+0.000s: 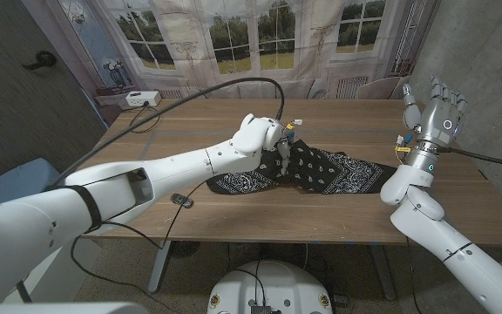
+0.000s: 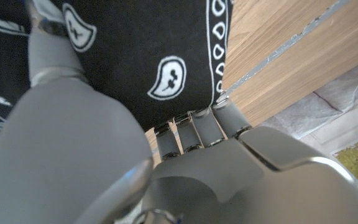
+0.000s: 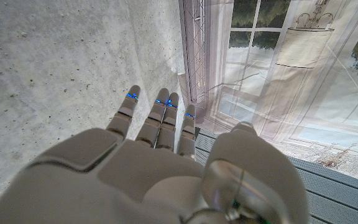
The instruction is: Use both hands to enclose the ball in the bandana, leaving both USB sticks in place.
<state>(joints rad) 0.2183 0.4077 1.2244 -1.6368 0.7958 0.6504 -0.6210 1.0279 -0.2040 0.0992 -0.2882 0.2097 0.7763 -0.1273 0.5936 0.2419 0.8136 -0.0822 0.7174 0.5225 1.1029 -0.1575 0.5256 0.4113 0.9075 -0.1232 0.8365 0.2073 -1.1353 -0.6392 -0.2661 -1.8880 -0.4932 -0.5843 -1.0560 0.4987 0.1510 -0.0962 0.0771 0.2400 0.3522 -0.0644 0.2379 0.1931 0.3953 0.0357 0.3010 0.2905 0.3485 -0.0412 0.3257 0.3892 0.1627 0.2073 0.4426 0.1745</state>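
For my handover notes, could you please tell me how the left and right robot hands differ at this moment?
The left robot hand is down at the black bandana mid-table, fingers on the cloth; the right robot hand is raised off the table with its fingers up and apart, holding nothing. The left arm stretches far forward; the right stays near the table's right edge. Both are grey-white.

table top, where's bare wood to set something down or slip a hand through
Bare wood lies along the wooden table's near edge in front of the black paisley bandana, across the far strip behind it, and at the right end under the raised right hand. The middle is crowded: the left hand holds the cloth, cables cross the left side.
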